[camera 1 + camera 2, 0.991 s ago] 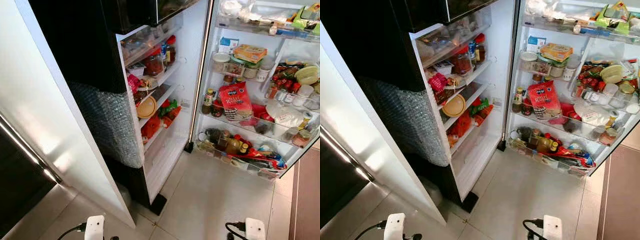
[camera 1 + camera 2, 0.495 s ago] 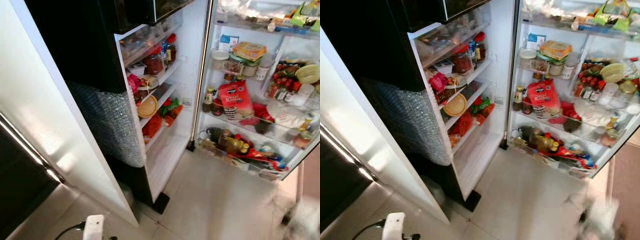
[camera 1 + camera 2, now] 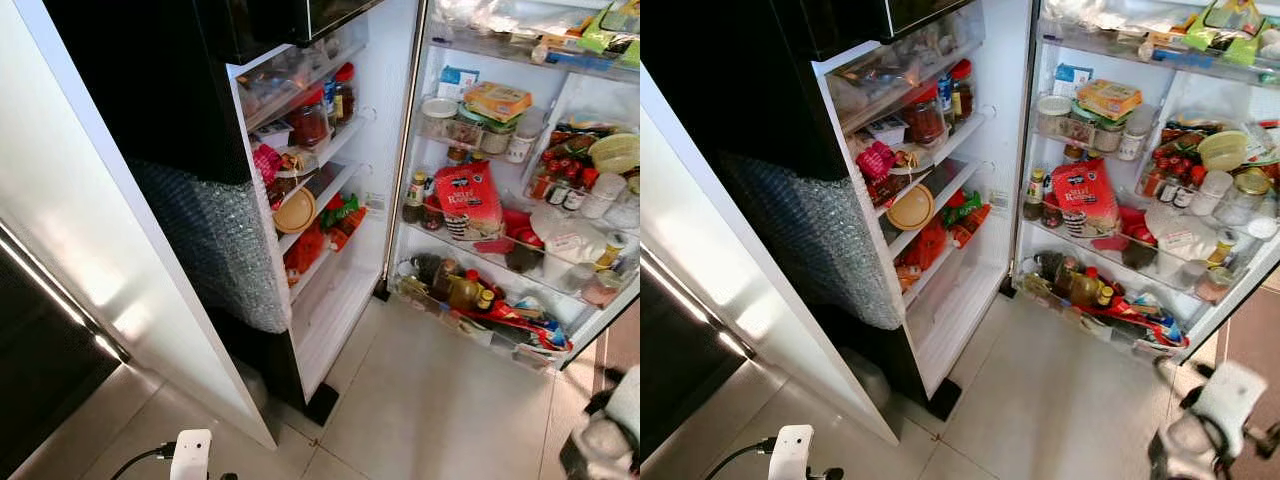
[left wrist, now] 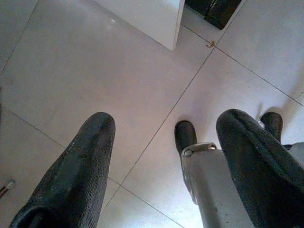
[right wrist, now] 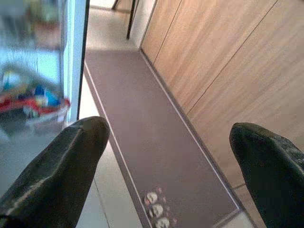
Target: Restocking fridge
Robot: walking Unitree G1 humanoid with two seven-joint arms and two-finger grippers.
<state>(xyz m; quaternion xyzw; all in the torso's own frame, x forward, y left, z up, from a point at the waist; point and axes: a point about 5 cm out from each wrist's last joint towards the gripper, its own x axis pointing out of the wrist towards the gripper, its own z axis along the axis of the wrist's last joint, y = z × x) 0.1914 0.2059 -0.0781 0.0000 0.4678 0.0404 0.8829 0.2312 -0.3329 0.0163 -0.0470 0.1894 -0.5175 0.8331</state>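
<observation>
The right claw (image 5: 166, 156) is seen released, fingers spread wide over a brown floor runner (image 5: 156, 142) beside wooden panelling (image 5: 223, 71); the arm is raised at 4 o'clock in the head views. The left claw (image 4: 161, 156) is likewise held released, pointed down at the pale tiled floor (image 4: 95, 71), low at 7 o'clock. The fridge (image 3: 330, 290) stands open. On its inner shelves red-lidded jars (image 3: 310, 120) and a round orange-lidded tub (image 3: 294, 213) are kept. The door racks at 2 o'clock are filled with a red packet (image 3: 468, 198), bottles (image 3: 462, 292) and small jars (image 3: 560, 190).
</observation>
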